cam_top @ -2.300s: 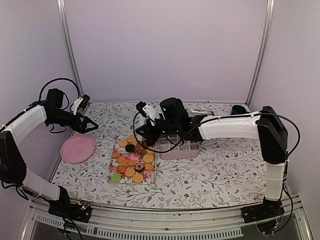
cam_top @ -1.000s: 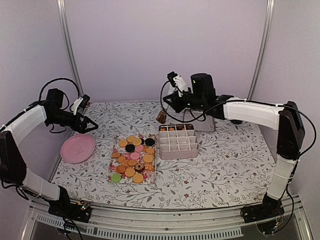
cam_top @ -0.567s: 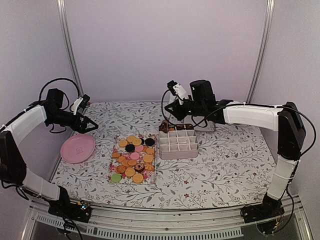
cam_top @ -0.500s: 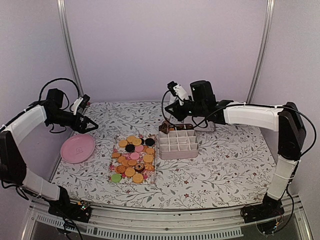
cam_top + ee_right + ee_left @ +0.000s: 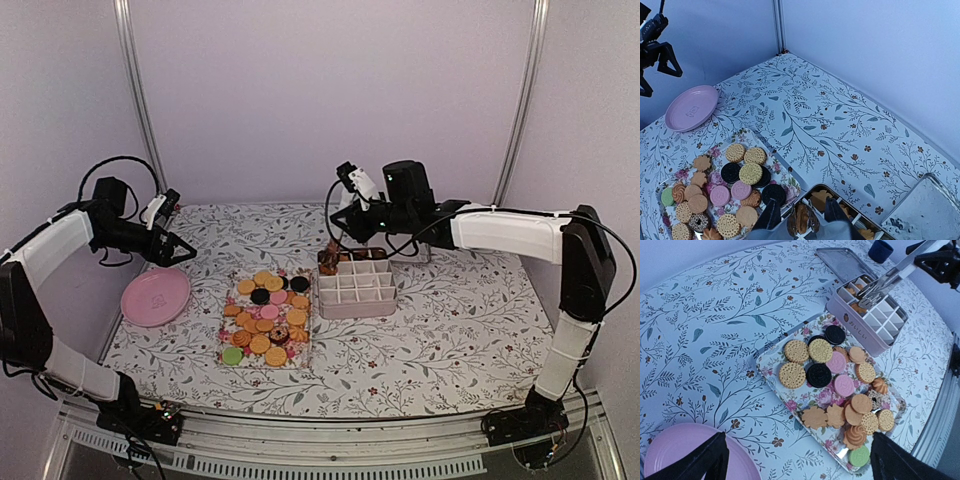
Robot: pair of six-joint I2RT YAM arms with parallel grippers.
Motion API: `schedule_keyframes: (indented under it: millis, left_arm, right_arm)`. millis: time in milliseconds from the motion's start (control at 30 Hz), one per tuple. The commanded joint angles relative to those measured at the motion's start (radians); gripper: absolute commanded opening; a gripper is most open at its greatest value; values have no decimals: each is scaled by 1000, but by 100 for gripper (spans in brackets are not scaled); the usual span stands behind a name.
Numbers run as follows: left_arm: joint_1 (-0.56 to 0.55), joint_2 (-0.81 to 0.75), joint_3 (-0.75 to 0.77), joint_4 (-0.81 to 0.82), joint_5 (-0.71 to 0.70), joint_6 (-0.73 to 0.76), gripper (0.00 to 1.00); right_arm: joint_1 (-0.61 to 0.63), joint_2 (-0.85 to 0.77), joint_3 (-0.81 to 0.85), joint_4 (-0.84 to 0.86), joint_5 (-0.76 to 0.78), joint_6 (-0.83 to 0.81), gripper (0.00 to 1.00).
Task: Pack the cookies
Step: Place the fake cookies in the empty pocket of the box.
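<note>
Many small round cookies (image 5: 266, 320), mostly orange-tan with a few black, pink and one green, lie on a floral tray (image 5: 302, 355); they also show in the left wrist view (image 5: 840, 390) and the right wrist view (image 5: 715, 192). My right gripper (image 5: 353, 222) (image 5: 803, 212) is shut on metal tongs (image 5: 885, 282). The tongs pinch a brown cookie (image 5: 801, 221) at the far-left compartment of the pink divided box (image 5: 357, 303). Several far compartments hold cookies (image 5: 820, 200). My left gripper (image 5: 180, 250) (image 5: 795, 471) is open and empty, above the table near the pink plate.
A pink plate (image 5: 156, 296) lies left of the tray. The box's metal lid (image 5: 842, 260) lies behind the box, with a dark blue cup (image 5: 476, 218) at the back right. Frame posts stand at both back corners.
My right arm lifted the brown cookie in the tongs from the tray, swung it right and back, then lowered it to the box's far-left compartment. The left arm has not moved.
</note>
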Motion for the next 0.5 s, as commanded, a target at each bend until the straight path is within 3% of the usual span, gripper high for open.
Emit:
schedule_keyframes:
  millis: [0, 467]
  left_arm:
    - [-5, -8, 11, 1, 9, 0, 99]
    - [-5, -7, 11, 2, 6, 2, 99]
  right_arm:
    - [3, -29, 18, 38, -14, 10, 30]
    - [18, -87, 40, 49, -25, 11, 29]
